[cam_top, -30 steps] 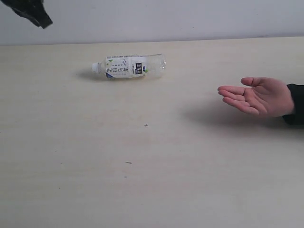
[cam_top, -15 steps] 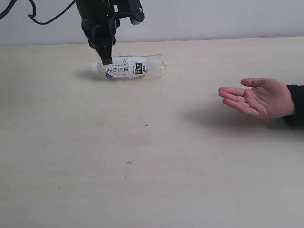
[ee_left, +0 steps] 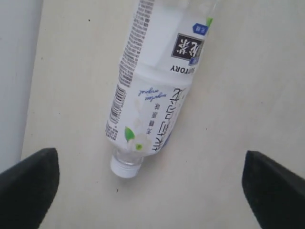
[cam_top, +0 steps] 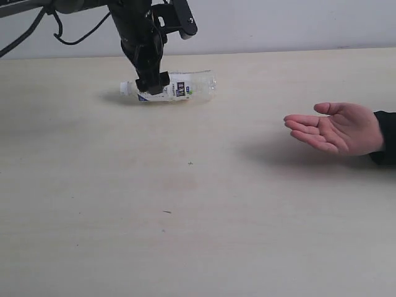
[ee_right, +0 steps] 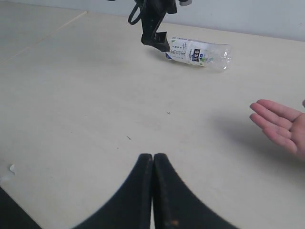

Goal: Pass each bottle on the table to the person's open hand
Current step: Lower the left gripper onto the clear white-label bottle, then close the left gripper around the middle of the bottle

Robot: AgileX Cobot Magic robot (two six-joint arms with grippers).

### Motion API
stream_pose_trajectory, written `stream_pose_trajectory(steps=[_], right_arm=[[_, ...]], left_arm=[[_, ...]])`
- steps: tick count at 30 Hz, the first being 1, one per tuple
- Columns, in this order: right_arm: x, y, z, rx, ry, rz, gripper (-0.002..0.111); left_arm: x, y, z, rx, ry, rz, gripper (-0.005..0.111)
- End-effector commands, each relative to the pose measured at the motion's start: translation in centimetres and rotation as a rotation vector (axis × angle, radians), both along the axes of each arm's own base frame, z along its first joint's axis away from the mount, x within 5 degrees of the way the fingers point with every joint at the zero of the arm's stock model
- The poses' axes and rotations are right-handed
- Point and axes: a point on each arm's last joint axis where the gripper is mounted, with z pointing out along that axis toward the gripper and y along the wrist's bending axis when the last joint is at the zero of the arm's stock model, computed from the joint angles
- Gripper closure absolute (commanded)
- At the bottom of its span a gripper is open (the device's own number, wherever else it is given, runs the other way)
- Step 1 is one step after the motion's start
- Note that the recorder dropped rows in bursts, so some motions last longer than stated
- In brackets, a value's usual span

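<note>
One clear bottle (cam_top: 185, 86) with a white cap and a white floral label lies on its side at the far side of the table (cam_top: 185, 216), cap pointing left. No other bottle is in view. My left gripper (cam_top: 153, 83) hangs over the bottle's neck end, open. In the left wrist view, its fingers sit wide apart with the bottle (ee_left: 152, 90) and cap between and beyond them. The person's open hand (cam_top: 337, 127) is held palm up at the right, just above the table. My right gripper (ee_right: 153, 160) is shut on nothing, high over the near table.
A pale wall rises behind the table's far edge. The right wrist view takes in the bottle (ee_right: 198, 51), the left gripper (ee_right: 156, 40) and the hand (ee_right: 281, 126). A few dark specks (cam_top: 190, 163) mark the tabletop.
My left arm has swung in from the upper left and come down over the bottle's cap end. The bottle and the hand have stayed put.
</note>
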Motion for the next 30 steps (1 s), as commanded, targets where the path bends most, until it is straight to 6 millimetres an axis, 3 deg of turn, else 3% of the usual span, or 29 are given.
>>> stream_pose_trajectory(steps=[1,11,23,30], right_arm=[[0.0,0.0,0.0,0.006,-0.002,0.002,0.108],[0.0,0.0,0.0,0.006,-0.002,0.002,0.108],[0.0,0.0,0.0,0.006,-0.002,0.002,0.108],[0.0,0.0,0.0,0.006,-0.002,0.002,0.108]], left_arm=[[0.3,-0.5,-0.6,-0.030,-0.008,0.008,0.007],[1.1,-0.8,-3.1,0.011,-0.029,-0.063,0.007],[2.6,1.3,-3.2,-0.023,-0.041,-0.058,0.007],[3.0,0.8,-4.5,-0.016,-0.067,-0.115,0.007]])
